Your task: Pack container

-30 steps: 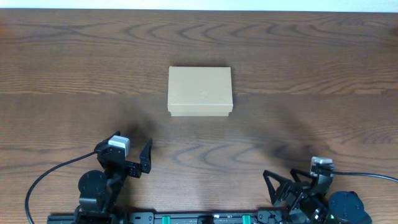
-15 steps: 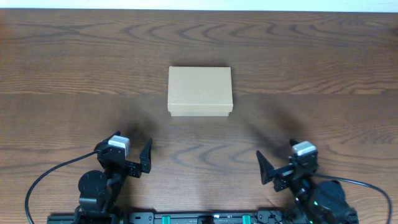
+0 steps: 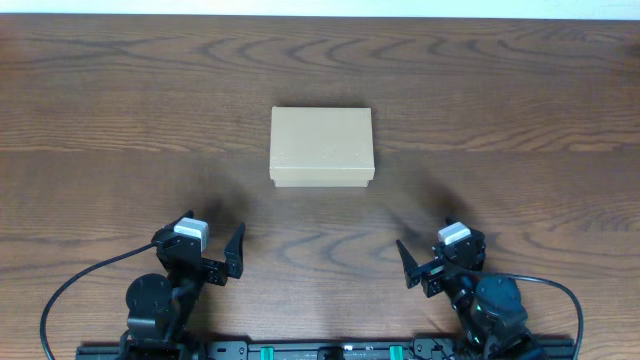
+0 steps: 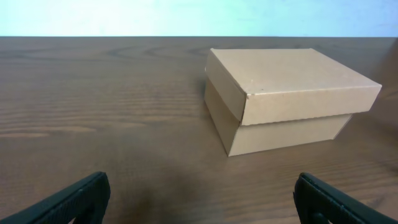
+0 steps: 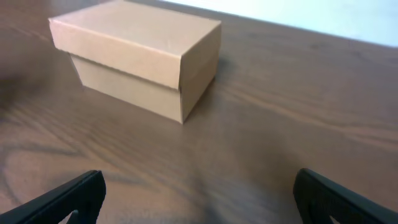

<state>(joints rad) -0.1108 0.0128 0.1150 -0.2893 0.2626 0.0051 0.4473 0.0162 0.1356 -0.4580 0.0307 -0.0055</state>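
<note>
A dark brown wooden table (image 3: 120,120) with wavy grain fills the overhead view, and a pale strip of wall (image 4: 186,17) runs along its far edge.

The container (image 3: 321,147), a plain tan cardboard box, sits flat on the wood near the middle of the table. Its lid is shut and overhangs the base a little on the sides that show.

The left pincer (image 3: 199,238) waits at the near edge with its jaws spread wide and nothing between them. From this pincer the container (image 4: 286,93) stands ahead and off to the right, well apart, with one corner turned toward the camera. Both black fingertips (image 4: 74,199) show only at the bottom corners of the left wrist view, with bare wood between them.

The right pincer (image 3: 440,250) is likewise released, jaws wide apart and empty, angled toward the table's middle. From it the container (image 5: 137,53) lies ahead and to the left, apart from the fingers (image 5: 339,199), its near corner pointing down into the frame.

Neither pincer touches the container. A black cable (image 3: 70,290) loops from the wrist of the left arm, and another (image 3: 565,295) curls beside the right arm.
</note>
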